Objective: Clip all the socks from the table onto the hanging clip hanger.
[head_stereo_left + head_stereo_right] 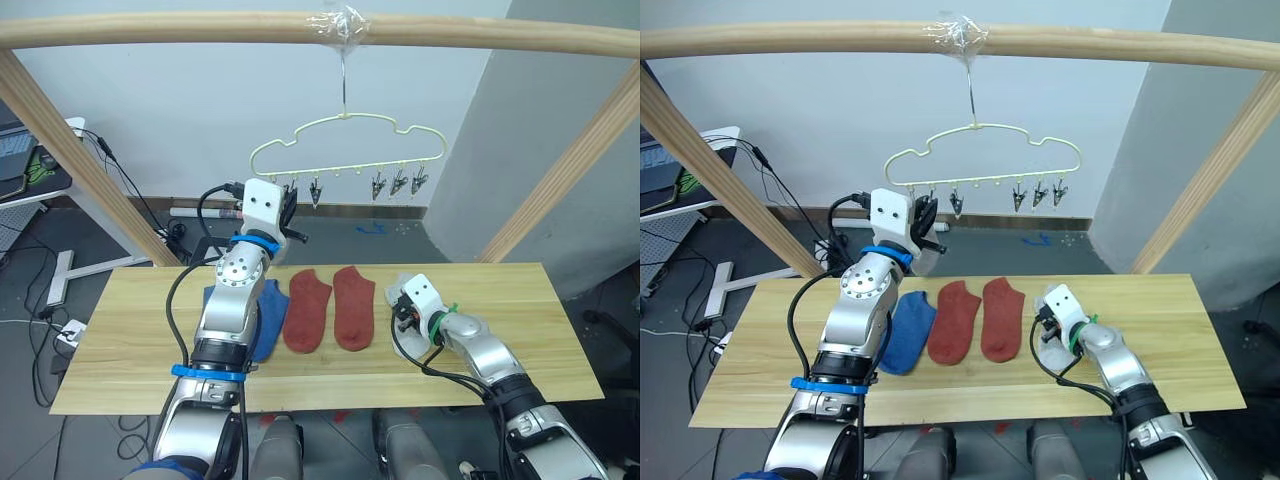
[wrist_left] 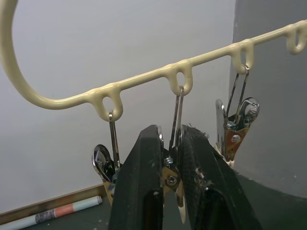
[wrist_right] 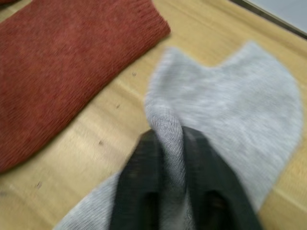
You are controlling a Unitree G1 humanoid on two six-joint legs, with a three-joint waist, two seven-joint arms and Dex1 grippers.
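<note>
Left claw (image 2: 171,179): raised up at the clip hanger (image 1: 345,140), fingers pressed onto a metal clip (image 2: 173,184), 2nd from hanger's left end; clip sits between the two black fingers.
Right claw (image 3: 168,182): low on desk (image 1: 560,330), right of centre, pinching a raised fold of the light grey sock (image 3: 230,100); rest of the sock lies flat on the planks.
Clip hanger: pale yellow-green wire, hook hung from wooden pole (image 1: 150,30) overhead, far side of desk. Row of clips under its bottom bar; no sock on any of them.
Other clips: one (image 2: 106,165) just left of the gripped clip, one (image 2: 235,129) just right; three more (image 1: 398,183) toward hanger's right end.
Red socks (image 1: 330,305): pair side by side, mid desk, flat, toes toward near edge. Right one lies just left of the grey sock, not touching.
Blue sock (image 1: 908,330): left of red pair, flat, partly hidden by left arm.
Desk: light wooden planks; socks all in its middle stretch.
</note>
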